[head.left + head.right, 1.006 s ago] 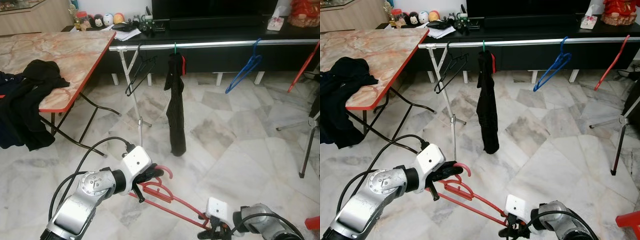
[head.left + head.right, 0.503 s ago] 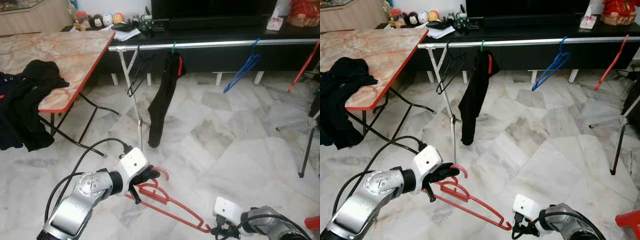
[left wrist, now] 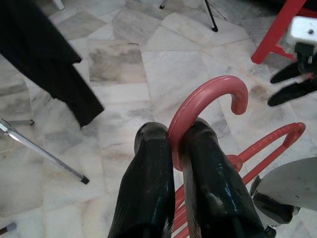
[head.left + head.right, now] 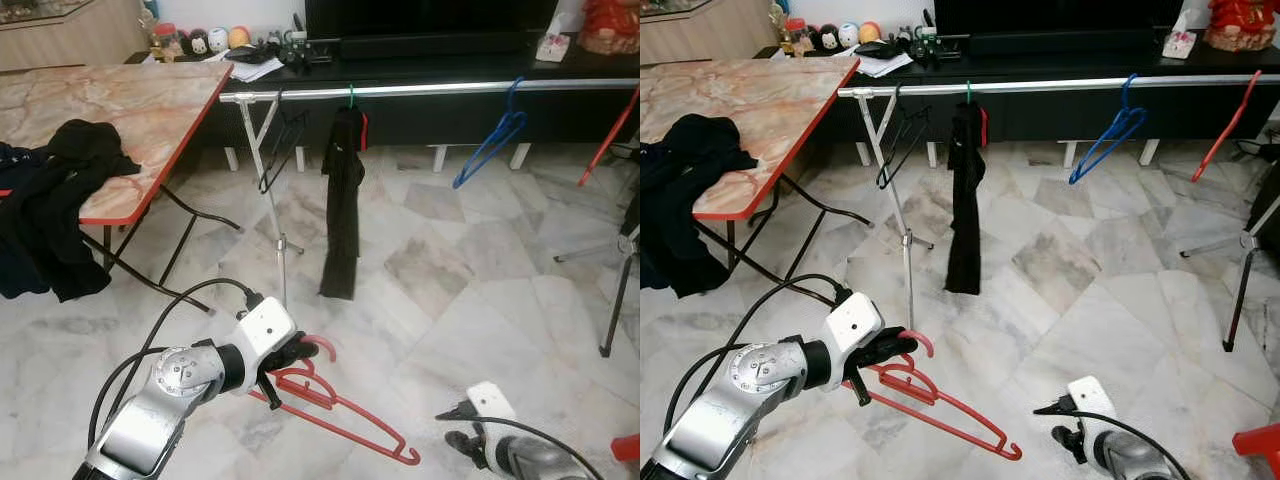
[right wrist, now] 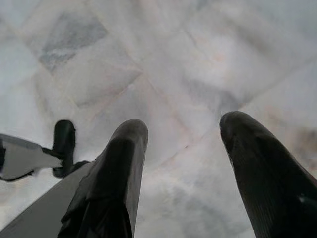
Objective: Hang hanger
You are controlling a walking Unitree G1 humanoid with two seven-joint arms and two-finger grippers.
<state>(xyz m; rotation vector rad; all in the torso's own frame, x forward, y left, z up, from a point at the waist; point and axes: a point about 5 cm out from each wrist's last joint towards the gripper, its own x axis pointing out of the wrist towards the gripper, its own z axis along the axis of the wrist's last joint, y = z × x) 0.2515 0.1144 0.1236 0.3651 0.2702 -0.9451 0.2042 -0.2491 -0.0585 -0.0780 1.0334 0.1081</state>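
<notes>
A red plastic hanger (image 4: 335,415) hangs low over the marble floor, slanting down to the right. My left gripper (image 4: 290,355) is shut on the neck of its hook (image 3: 208,91), fingers (image 3: 148,173) pinching it from both sides. My right gripper (image 4: 1055,420) is low at the right, open and apart from the hanger's lower corner; its fingers (image 5: 124,163) stand wide over bare floor. Ahead runs a silver clothes rail (image 4: 440,88) carrying a black garment (image 4: 343,210), a black hanger (image 4: 280,150), a blue hanger (image 4: 490,140) and another red hanger (image 4: 608,130).
A marble-topped folding table (image 4: 120,110) with black clothes (image 4: 60,200) draped over it stands at the left. The rail's tripod stands (image 4: 280,250) rise from the floor ahead and at the right (image 4: 618,280). A dark TV bench (image 4: 450,45) lies behind the rail.
My right gripper has let go of the hanger's lower end and drawn away to the right. The hanger now hangs from the left gripper alone. The black garment swung and hangs straight again.
</notes>
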